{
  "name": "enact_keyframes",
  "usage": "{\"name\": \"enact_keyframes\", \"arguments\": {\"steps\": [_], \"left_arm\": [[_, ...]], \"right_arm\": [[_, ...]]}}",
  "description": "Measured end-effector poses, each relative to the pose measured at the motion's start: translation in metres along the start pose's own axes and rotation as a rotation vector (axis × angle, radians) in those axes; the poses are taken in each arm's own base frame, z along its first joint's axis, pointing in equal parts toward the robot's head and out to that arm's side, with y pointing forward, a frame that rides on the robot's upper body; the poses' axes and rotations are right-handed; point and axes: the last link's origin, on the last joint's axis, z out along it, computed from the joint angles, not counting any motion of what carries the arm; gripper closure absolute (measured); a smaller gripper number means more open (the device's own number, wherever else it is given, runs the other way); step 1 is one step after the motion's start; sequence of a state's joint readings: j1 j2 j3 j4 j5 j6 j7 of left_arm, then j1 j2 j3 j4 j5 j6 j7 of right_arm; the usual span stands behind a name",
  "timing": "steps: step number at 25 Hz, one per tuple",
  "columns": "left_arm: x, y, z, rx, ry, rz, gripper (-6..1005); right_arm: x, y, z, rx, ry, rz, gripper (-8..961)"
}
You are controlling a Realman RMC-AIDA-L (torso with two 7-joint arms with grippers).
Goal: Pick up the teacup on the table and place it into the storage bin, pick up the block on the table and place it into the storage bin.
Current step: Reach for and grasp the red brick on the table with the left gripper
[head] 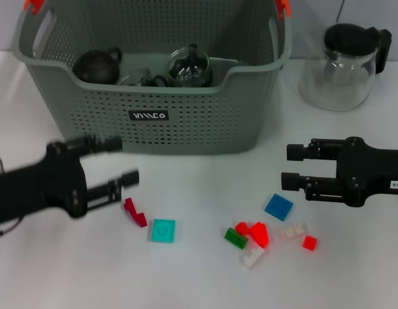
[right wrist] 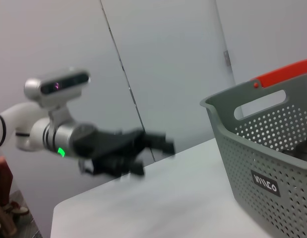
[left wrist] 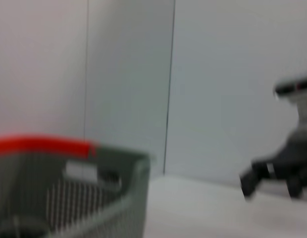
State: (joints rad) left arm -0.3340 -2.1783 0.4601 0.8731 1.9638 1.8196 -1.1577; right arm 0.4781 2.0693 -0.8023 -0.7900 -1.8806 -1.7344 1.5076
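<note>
Fingers [head: 116,161] parted, teapots [head: 97,65] inside storage bin [head: 186,103]

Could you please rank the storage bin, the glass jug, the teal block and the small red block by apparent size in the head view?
1. storage bin
2. glass jug
3. teal block
4. small red block

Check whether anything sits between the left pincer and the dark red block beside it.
Nothing visible does: the left pincer, fingers apart, hovers beside the dark red block with only bare table between. The right pincer waits further off.
</note>
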Motion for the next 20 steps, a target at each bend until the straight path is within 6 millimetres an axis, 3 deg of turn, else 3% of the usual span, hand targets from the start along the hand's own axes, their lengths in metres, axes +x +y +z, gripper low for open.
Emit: {"name": "enact_keyframes", "arguments": {"steps": [5, 10, 20], "left_arm": [[-0.034, 0.012, 0.0, -0.006, -0.081, -0.006, 353], [-0.06, 0.011, 0.016, 0.045, -0.134, 0.026, 353], [-0.086, 0.006, 0.031, 0.118, -0.224, 0.049, 352]], "right_arm": [[0.0, 0.0, 0.0, 0.0, -0.001, 0.001, 278], [0.002, 0.001, 0.0, 0.001, -0.001, 0.005, 279], [0.003, 0.001, -0.002, 0.002, 0.0, 0.011, 278]]}}
